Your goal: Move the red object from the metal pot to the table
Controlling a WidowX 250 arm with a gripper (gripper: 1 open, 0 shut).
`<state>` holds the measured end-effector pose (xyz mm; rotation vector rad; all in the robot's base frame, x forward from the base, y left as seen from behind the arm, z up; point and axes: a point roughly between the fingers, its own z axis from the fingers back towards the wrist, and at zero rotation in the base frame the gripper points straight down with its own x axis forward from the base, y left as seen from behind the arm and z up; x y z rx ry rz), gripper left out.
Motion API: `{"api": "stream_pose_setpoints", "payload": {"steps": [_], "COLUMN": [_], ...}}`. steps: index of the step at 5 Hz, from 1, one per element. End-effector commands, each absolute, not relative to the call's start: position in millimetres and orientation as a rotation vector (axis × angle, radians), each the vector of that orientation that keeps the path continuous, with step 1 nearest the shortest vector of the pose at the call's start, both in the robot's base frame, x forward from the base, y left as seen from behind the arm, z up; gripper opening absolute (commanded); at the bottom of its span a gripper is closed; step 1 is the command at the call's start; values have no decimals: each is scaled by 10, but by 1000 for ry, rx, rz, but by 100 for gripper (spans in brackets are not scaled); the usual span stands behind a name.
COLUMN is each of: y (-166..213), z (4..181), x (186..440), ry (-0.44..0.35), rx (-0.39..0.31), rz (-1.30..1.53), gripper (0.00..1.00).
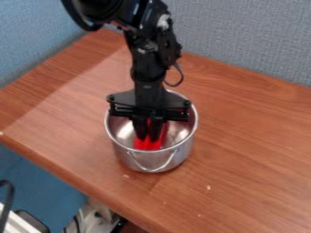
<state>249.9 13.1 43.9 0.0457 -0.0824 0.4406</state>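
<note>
**What I cannot make out from here**

My fingers [149, 130] reach down inside the metal pot [151, 157], and their tips show above its near rim, but where they meet the red object [151, 138] is blurred and too small to read. Only a strip of that red object shows (its lower end is lost behind the pot's rim). My arm [134, 27] is cut off by the top edge. The table [73, 91] runs out of frame at the left and right, and the clutter under its near edge is too dark to name.

Black arm reaching down into metal pot [149, 150], jaws closed on red object [149, 136], on wooden table [61, 91]
</note>
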Motion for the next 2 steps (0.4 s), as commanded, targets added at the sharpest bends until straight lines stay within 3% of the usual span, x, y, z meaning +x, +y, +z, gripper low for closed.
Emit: {"api": "stream_pose_setpoints", "payload": {"steps": [1, 2], "y": [67, -29], "z": [355, 407], "x": [2376, 2387], "ry": [-30, -26], "rx": [62, 63], "rz": [379, 331], "gripper": [0, 0]}}
